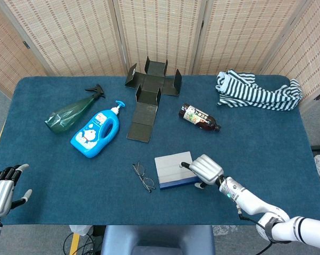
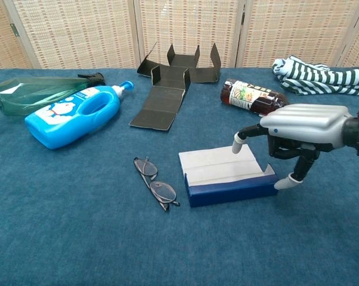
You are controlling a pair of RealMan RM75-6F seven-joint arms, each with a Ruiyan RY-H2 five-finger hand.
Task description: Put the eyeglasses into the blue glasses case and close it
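Hovering over the open blue rectangular glasses case, the right robot hand is empty, fingers apart; thin wire-framed eyeglasses lie just left on the desk; case should be steadied before loading

Both my views are bright and evenly lit from overhead; shadows on the desk stay soft, focus sharp, no glare.

The blue glasses case is laid open on the blue table cloth, its pale grey lining turned up, its navy front wall at 6 o'clock. The eyeglasses, thin and dark-framed, are laid flat just beside it at 9 o'clock, apart from it.
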